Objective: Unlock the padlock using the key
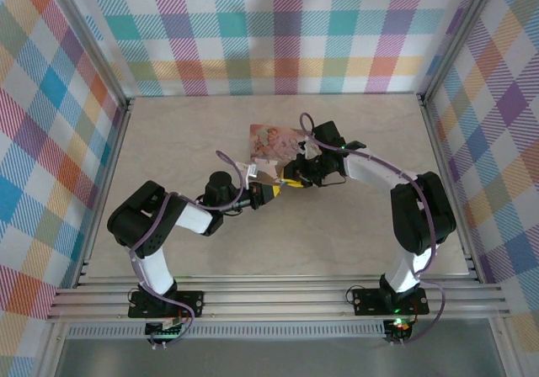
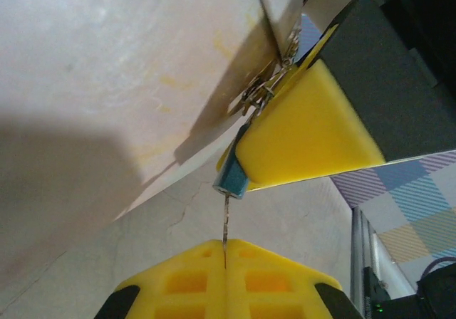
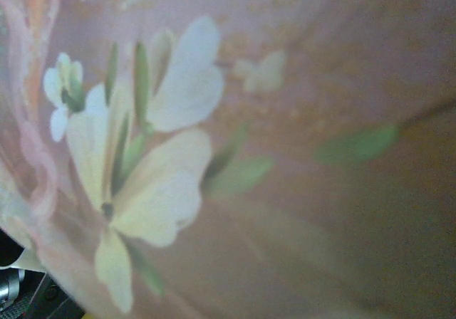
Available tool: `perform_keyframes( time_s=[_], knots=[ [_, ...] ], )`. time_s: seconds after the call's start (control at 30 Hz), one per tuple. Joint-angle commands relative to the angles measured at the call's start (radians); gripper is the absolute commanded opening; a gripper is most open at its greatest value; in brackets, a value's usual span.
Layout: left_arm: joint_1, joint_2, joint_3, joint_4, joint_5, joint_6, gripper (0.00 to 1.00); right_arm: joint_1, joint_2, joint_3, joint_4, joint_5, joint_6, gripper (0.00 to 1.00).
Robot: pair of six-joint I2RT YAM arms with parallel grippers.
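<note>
the pink tin [image 1: 271, 140] lies mid-table. at the middle of its near side the right gripper [image 1: 295, 177] presses the padlock [image 2: 232, 181]; we cannot tell its grip. the left gripper [image 2: 225, 251], clamped on the key [image 2: 226, 223], meets the keyhole. next, we judge: seat, then twist.

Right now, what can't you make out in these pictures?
Keyhole, left wrist view: a yellow finger of the right gripper hides part of the padlock.
Tip of the key, same view: too thin to tell whether it is in.
Tin artwork, right wrist view: blurred, cropped by the edges.
</note>
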Motion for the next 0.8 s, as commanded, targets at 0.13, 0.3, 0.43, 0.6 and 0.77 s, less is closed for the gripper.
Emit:
perform_keyframes(
  time_s=[0.13,0.3,0.43,0.6,0.77],
  knots=[
    [-0.077,0.026,0.031,0.248,-0.197,0.196,0.00,0.087,0.069,-0.007,-0.198,-0.311,-0.063,0.00],
    [-0.078,-0.003,-0.004,0.250,-0.192,0.215,0.00,0.087,0.089,-0.019,-0.180,-0.360,-0.058,0.00],
    [-0.074,-0.077,-0.024,0.205,-0.198,0.246,0.00,0.087,0.086,0.006,-0.229,-0.346,-0.076,0.00],
    [-0.061,-0.197,-0.010,0.017,-0.183,0.282,0.00,0.086,0.087,0.069,-0.358,-0.194,-0.128,0.00],
    [-0.017,-0.272,-0.012,-0.115,-0.140,0.285,0.00,0.086,0.092,0.091,-0.373,-0.101,-0.123,0.00]
  ],
)
